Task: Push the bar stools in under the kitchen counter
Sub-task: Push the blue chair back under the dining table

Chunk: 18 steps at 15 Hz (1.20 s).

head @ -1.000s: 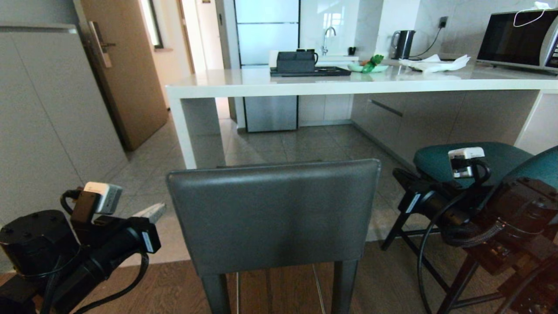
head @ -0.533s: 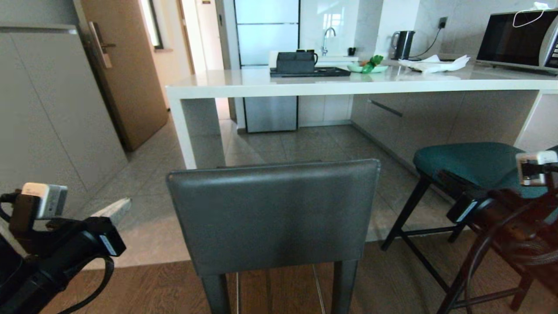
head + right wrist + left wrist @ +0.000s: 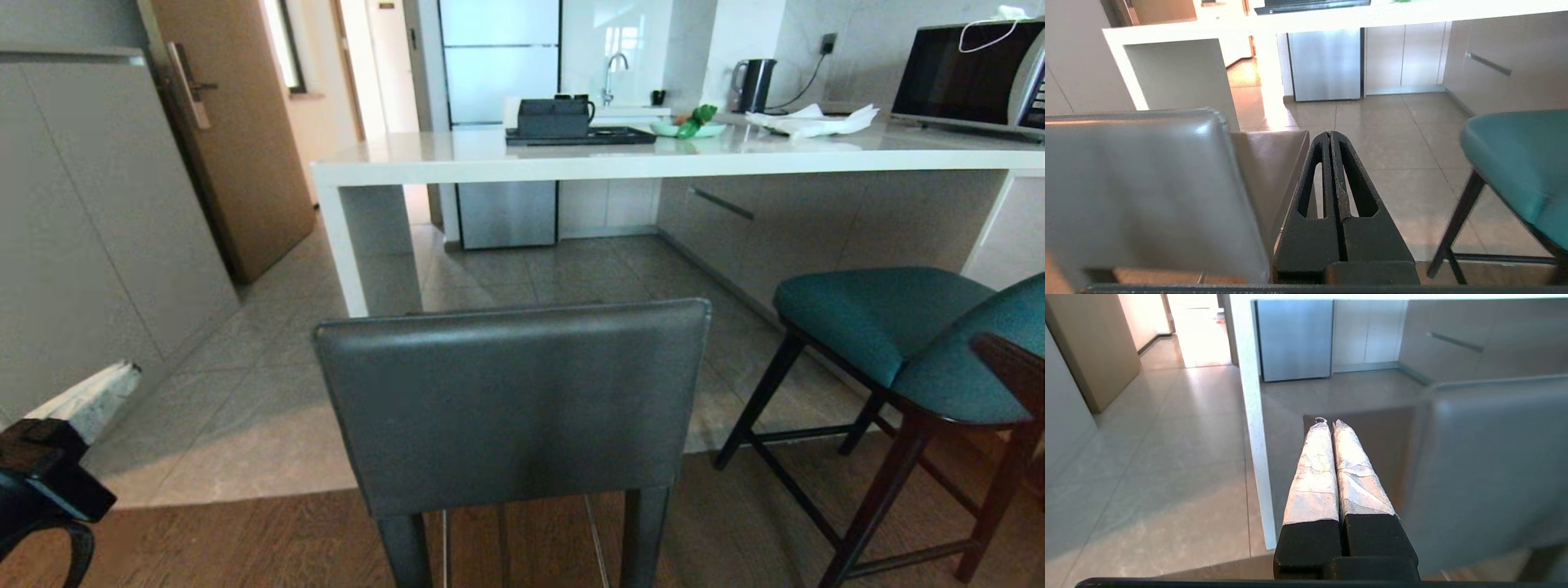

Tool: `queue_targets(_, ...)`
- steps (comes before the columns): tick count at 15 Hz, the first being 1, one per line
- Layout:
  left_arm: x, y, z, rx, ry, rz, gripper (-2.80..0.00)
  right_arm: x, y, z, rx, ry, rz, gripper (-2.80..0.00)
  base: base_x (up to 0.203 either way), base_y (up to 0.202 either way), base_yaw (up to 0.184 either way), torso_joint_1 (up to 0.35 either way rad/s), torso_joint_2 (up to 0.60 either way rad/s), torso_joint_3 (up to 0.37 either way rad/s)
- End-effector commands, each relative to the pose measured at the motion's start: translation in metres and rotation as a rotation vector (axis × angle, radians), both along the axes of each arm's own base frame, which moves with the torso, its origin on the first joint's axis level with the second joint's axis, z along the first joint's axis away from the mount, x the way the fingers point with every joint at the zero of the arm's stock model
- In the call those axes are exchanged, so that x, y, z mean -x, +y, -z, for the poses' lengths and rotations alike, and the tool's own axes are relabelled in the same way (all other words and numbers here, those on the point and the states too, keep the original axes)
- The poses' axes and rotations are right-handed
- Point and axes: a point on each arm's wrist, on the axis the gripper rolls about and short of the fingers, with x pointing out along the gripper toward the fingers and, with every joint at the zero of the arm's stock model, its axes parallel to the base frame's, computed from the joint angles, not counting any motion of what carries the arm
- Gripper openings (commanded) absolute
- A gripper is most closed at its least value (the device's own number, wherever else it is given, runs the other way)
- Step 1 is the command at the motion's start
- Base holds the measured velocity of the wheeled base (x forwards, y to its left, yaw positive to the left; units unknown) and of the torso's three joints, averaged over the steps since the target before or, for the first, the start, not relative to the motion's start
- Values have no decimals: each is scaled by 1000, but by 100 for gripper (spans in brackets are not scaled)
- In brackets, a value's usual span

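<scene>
The dark grey stool (image 3: 510, 400) stands right in front of me, its square back toward me, short of the kitchen counter (image 3: 653, 159). The teal stool (image 3: 882, 327) stands to its right, also outside the counter's edge. My left gripper (image 3: 90, 400) is low at the far left, shut and empty, its taped fingertips (image 3: 1323, 428) pressed together beside the grey stool's back (image 3: 1486, 465). My right gripper (image 3: 1329, 134) is shut and empty, between the grey stool's back (image 3: 1139, 183) and the teal seat (image 3: 1519, 155). It touches neither.
The counter's white end leg (image 3: 335, 245) stands ahead to the left. A grey cabinet wall (image 3: 82, 229) and a wooden door (image 3: 237, 139) line the left side. A black tray (image 3: 580, 131), kettle (image 3: 755, 82) and microwave (image 3: 971, 73) sit on top.
Both arms have risen and swung outward: the left to the lower left corner of the head view, the right out of it. Neither stool has moved.
</scene>
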Motion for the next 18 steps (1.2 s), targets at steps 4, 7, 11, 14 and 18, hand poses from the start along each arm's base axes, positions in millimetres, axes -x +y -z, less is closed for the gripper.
queue_targets(4,88,1,-11,9,1,37,-280,90,-17,-15,9,-78,57,-280,0,0,0,0,0,0)
queue_targets(7,123,3,-18,7,-13,45,-280,136,-19,-12,33,-91,115,-280,0,0,0,0,0,0)
queue_targets(11,172,0,-22,-16,-44,72,-280,174,-17,-18,91,-158,124,-280,0,0,0,0,0,0)
queue_targets(14,199,-1,-3,-95,-68,51,-280,197,-16,-17,164,-262,89,-280,0,0,0,0,0,0)
queue_targets(18,199,0,16,-131,20,35,-280,202,-16,9,169,-146,63,-280,0,0,0,0,0,0)
